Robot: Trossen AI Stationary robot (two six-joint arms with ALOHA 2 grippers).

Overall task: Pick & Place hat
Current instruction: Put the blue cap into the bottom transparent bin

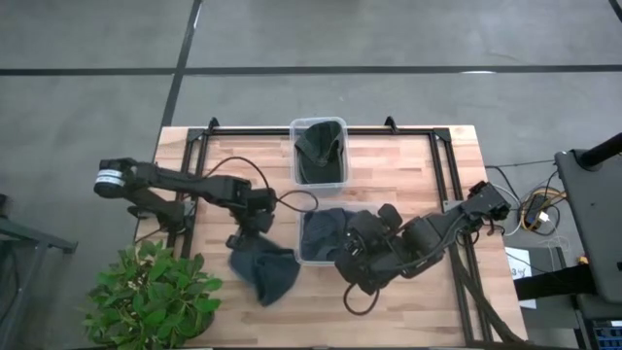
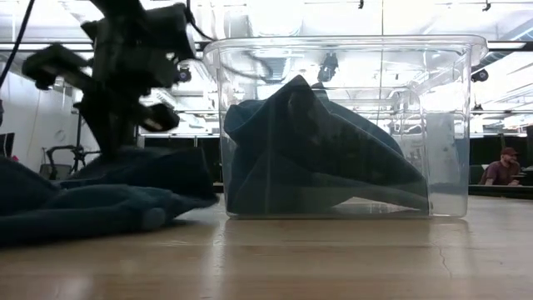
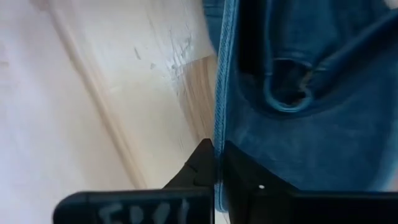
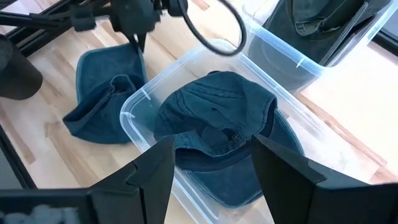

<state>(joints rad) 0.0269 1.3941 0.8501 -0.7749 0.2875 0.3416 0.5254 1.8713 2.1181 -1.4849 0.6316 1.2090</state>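
A blue denim hat (image 1: 264, 274) lies on the wooden table, near the plant; it also shows at the left of the low view (image 2: 92, 204). My left gripper (image 1: 255, 227) stands over the hat's far edge, shut on it. A second blue hat (image 4: 214, 121) lies crumpled in the near clear bin (image 1: 303, 255). My right gripper (image 4: 212, 143) hovers part open high above that bin, touching nothing. A dark hat (image 1: 319, 146) sits in the far clear bin (image 1: 342, 126). My left gripper pinches the stitched edge (image 3: 217, 124) of the blue hat between its two fingers (image 3: 200, 167), coming from above and pointing down. The edge runs straight between the fingertips. The rest of the hat (image 3: 311, 124) lies spread on the table.
A potted plant (image 1: 151, 297) stands at the table's near left corner, close to the hat. A black frame rail (image 1: 321, 130) runs along the far edge and down both sides. Cables (image 1: 292, 199) loop between the bins. Bare wood lies at the near middle (image 1: 321, 311).
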